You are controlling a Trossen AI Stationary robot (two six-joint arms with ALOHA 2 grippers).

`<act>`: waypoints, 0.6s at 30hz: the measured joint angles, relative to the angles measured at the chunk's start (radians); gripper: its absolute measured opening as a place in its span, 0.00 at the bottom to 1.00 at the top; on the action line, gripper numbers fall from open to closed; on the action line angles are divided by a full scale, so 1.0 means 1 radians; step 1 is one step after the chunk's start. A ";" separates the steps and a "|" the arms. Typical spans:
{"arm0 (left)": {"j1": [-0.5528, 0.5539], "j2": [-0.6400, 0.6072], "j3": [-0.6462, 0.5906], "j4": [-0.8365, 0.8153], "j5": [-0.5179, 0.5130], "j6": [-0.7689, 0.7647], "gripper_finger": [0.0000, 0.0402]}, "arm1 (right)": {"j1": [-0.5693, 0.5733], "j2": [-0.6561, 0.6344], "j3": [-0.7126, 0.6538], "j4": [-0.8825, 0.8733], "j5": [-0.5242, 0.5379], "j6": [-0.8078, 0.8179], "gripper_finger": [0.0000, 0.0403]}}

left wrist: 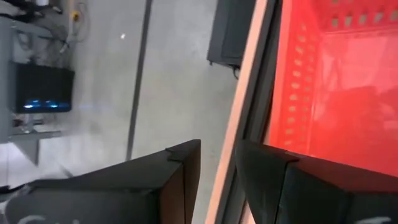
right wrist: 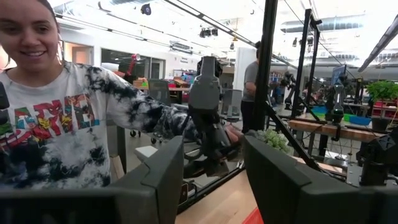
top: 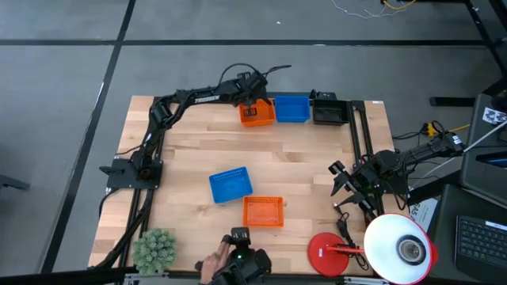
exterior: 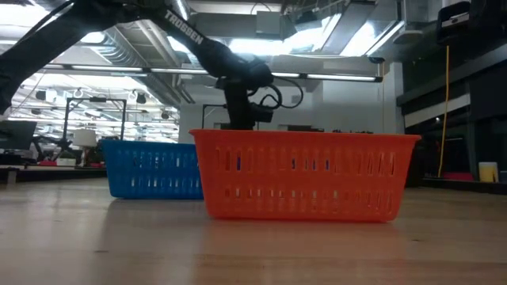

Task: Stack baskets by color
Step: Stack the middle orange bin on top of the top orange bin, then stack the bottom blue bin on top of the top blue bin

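Note:
At the table's far edge stand an orange basket, a blue basket and a black basket in a row. My left gripper hangs open over the orange one's far wall, one finger at the rim, the other beyond it. A loose blue basket and a loose orange basket rest flat on their bottoms mid-table; the low view shows them close up, orange basket and blue basket. My right gripper waits open at the table's right edge. My left gripper comes slanting down at the far-edge orange basket's far wall. One finger covers the rim there, so I cannot tell whether it touches. Nothing shows in the gap between the fingers but the table's edge and the floor.
A green fuzzy plant sits at the near left corner. A red lamp base and its white shade stand near right. A person's hand reaches in by the low camera; a person stands at the near edge.

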 joint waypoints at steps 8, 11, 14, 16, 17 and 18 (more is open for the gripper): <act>-0.087 -0.046 0.106 -0.181 -0.070 0.009 0.23 | 0.000 0.000 0.000 0.000 0.000 0.000 0.42; -0.156 -0.077 0.173 -0.367 -0.021 -0.093 0.23 | 0.000 0.000 0.000 -0.001 0.000 0.002 0.42; -0.235 -0.120 0.213 -0.549 0.126 -0.249 0.23 | 0.000 -0.001 0.000 -0.008 0.000 0.004 0.42; -0.289 -0.152 0.216 -0.594 0.269 -0.345 0.23 | 0.000 0.000 0.000 -0.014 0.000 0.004 0.42; -0.317 -0.162 0.216 -0.605 0.336 -0.388 0.23 | 0.000 -0.002 0.000 -0.019 0.000 0.004 0.42; -0.345 -0.167 0.216 -0.601 0.402 -0.426 0.23 | 0.000 -0.001 0.000 -0.026 -0.001 0.001 0.42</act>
